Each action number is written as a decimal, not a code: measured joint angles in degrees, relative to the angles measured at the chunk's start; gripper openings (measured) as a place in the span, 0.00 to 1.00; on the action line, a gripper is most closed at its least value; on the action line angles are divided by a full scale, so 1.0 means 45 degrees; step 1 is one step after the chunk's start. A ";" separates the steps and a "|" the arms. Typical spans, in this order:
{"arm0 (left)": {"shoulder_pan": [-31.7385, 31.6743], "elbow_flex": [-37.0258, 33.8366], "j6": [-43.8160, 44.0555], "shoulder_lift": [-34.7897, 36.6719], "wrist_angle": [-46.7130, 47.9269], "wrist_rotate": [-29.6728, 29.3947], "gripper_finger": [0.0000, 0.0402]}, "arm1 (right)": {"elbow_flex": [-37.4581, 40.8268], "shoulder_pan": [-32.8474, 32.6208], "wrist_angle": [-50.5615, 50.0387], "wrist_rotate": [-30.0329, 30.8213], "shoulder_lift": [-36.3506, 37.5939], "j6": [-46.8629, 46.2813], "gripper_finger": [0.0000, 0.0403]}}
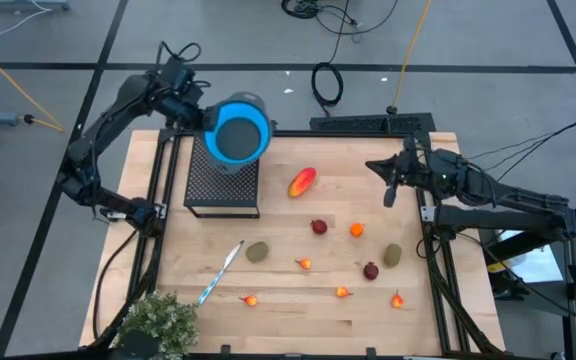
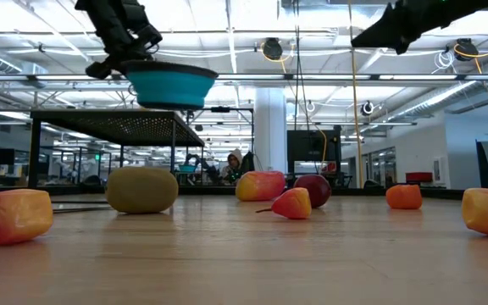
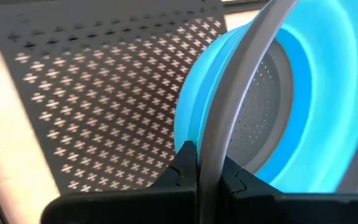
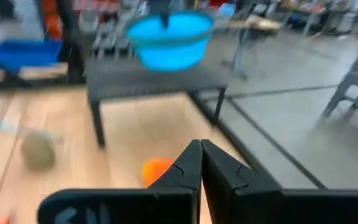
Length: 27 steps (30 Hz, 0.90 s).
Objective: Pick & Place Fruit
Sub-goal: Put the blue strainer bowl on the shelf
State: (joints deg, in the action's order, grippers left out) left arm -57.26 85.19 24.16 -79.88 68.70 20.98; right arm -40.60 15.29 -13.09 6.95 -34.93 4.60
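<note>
At the upper left of the overhead view, the left end effector [image 1: 200, 112] is clamped on the rim of a blue colander [image 1: 239, 131], holding it in the air above a black mesh stand [image 1: 222, 180]. Nothing shows inside the bowl from above, so I judge the sorting has barely begun. A blue-handled knife [image 1: 218, 273] and a green plant [image 1: 158, 320] sit at the lower left. Across the middle of the tabletop [image 1: 298, 325] the fruit lies loose: a long red-orange piece [image 1: 302, 182], an olive oval [image 1: 257, 252], dark red balls [image 1: 319, 227], small orange bits [image 1: 356, 230], and another oval [image 1: 393, 255]. At the right, the right end effector [image 1: 392, 188] hangs over the tabletop's edge, fingers closed on nothing. Every piece is left to move.
</note>
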 joint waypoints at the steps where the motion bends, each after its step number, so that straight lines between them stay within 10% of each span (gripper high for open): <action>1: -0.0136 0.0000 0.0001 0.0000 0.0032 0.0121 0.00 | 0.0000 0.0000 -0.0460 -0.0196 0.0052 0.0241 0.00; 27: -0.2680 0.0000 -0.0597 -0.0487 0.1264 0.0668 0.00 | 0.0448 -0.0005 -0.1994 -0.0906 0.2777 0.0751 0.00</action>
State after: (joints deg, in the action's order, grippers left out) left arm -69.32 85.19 21.47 -82.07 74.39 23.99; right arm -38.58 15.27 -22.06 2.87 -22.44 7.97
